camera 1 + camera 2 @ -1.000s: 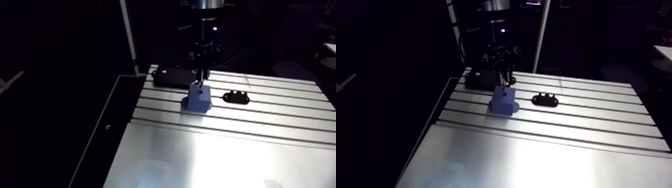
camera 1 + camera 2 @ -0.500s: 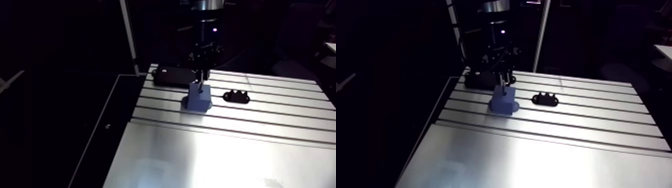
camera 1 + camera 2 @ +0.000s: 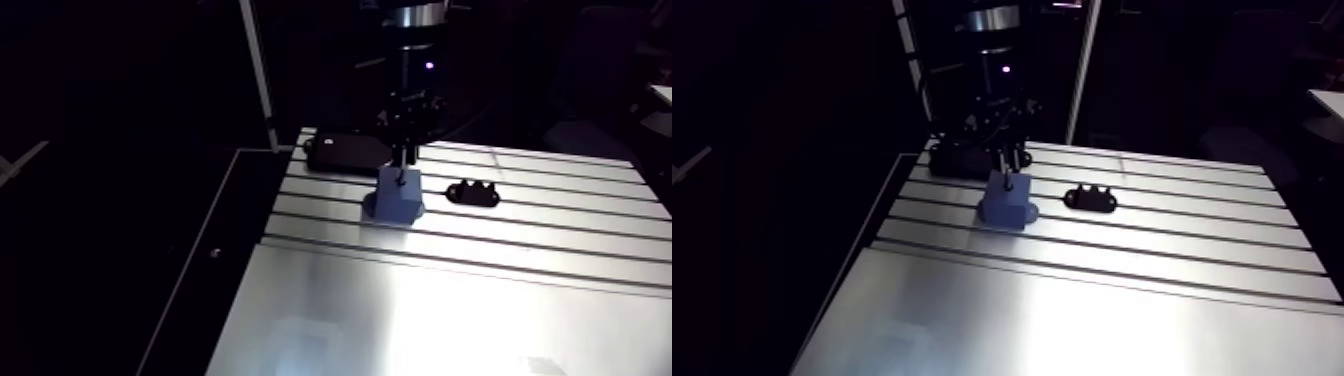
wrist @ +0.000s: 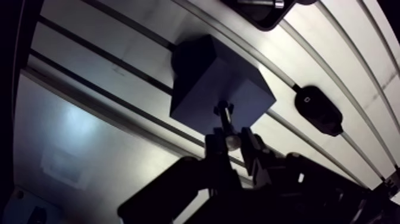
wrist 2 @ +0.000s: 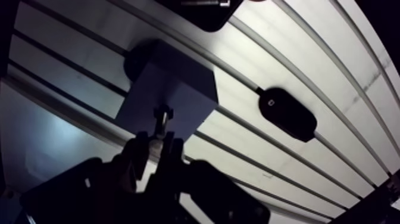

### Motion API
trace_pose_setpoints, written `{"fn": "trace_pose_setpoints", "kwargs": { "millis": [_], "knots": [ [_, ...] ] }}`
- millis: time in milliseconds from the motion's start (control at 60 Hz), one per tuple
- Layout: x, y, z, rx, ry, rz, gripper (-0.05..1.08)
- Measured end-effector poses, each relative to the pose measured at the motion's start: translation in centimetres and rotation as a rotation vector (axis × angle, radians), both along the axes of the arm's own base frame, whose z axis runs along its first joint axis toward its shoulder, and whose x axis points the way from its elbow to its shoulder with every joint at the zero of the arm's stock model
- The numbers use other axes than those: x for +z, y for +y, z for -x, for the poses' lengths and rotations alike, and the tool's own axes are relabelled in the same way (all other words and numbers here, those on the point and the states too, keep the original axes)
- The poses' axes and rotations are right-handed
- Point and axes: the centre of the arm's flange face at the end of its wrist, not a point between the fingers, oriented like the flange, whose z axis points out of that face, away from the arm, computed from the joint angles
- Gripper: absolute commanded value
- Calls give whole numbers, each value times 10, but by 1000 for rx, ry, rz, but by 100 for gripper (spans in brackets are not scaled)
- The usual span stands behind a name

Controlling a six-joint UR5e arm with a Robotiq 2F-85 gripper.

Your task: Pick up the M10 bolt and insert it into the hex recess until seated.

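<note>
Wrist view gives you the best read. The end effector (image 4: 232, 144) is closed to a narrow gap on the M10 bolt (image 4: 225, 122), with its fingers (image 4: 215, 149) pinching the upper end. The shank runs down to the top face of the blue block (image 4: 208, 77). The bolt's lower end looks a little wider, probably the head, and it meets the block's top near the middle. The hex recess is hidden under that end, so you cannot tell whether the bolt has entered it or only rests at its mouth. I judge this to be the insertion step, with the bolt not yet seated.

To do it well, hold the shank plumb to the block's top face and press down slowly. If it stops early, the flats are likely crossed with the recess. Turn the wrist slightly about the bolt's axis rather than pushing harder, because nothing visible clamps the block to the counter (image 4: 89, 137) and it could slide or tip. Let go only once the bolt stops sinking, then lift straight up off the block.

A black lobed part (image 4: 318, 110) lies beside the block, well apart from it, and a black tray (image 4: 265, 11) lies beyond the block. Neither blocks a vertical push.
</note>
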Motion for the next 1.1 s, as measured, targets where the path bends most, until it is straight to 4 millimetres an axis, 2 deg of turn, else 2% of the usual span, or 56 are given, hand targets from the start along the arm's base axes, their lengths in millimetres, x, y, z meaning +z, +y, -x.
{"fn": "trace_pose_setpoints", "kwargs": {
  "millis": [1100],
  "knots": [
    [-8,0,3,9,6,3,96]
  ]
}}
